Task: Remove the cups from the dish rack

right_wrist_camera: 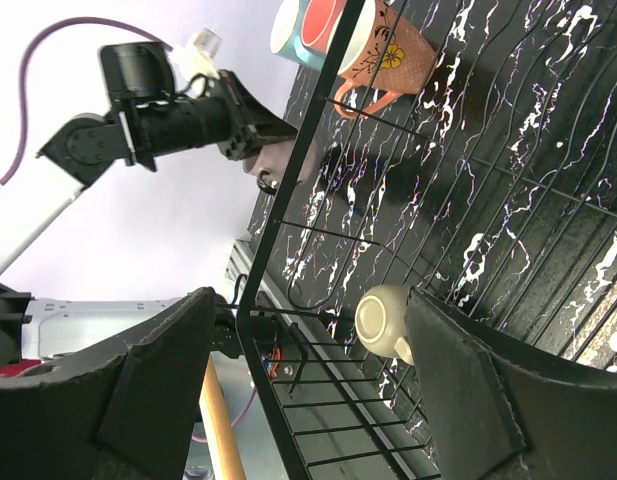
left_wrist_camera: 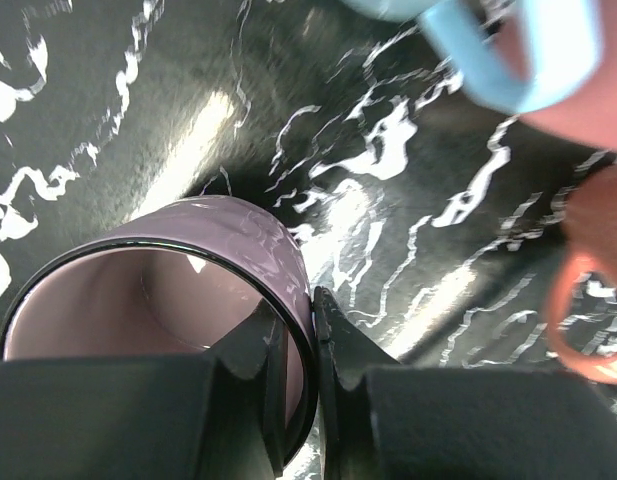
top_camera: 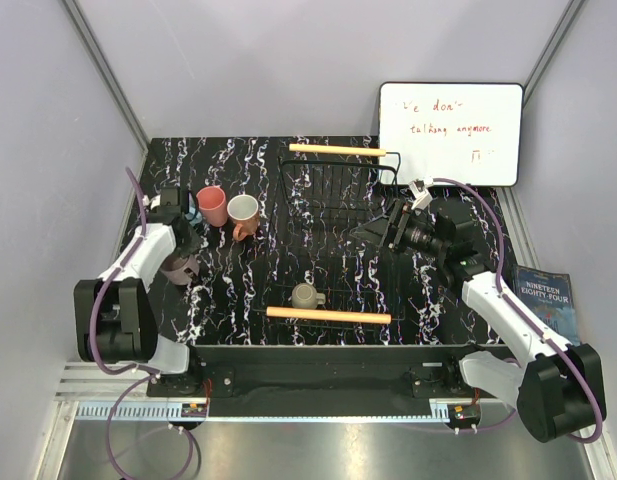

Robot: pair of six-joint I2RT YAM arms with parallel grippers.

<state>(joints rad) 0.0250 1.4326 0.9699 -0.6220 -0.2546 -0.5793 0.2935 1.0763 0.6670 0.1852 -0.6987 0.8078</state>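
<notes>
My left gripper [top_camera: 182, 250] is shut on the wall of the mauve cup [top_camera: 177, 267] at the table's left side, one finger inside the rim and one outside [left_wrist_camera: 306, 312]. I cannot tell whether this mauve cup [left_wrist_camera: 178, 285] rests on the table. The pink cup [top_camera: 211, 205] and orange cup [top_camera: 243, 215] stand just beyond it, left of the dish rack [top_camera: 333, 190]. A light blue cup [left_wrist_camera: 508, 55] shows next to them. The olive-grey cup [top_camera: 306, 296] lies inside the rack near the front wooden handle [top_camera: 328, 316]. My right gripper [top_camera: 384, 232] hangs open over the rack's right part, and its view shows the olive-grey cup [right_wrist_camera: 383, 318] beyond its fingers.
A white whiteboard [top_camera: 450, 133] leans at the back right, touching the rack's far corner. A blue book [top_camera: 546, 300] lies off the table's right edge. The rack's far wooden handle [top_camera: 338, 150] runs along the back. Grey walls enclose the table.
</notes>
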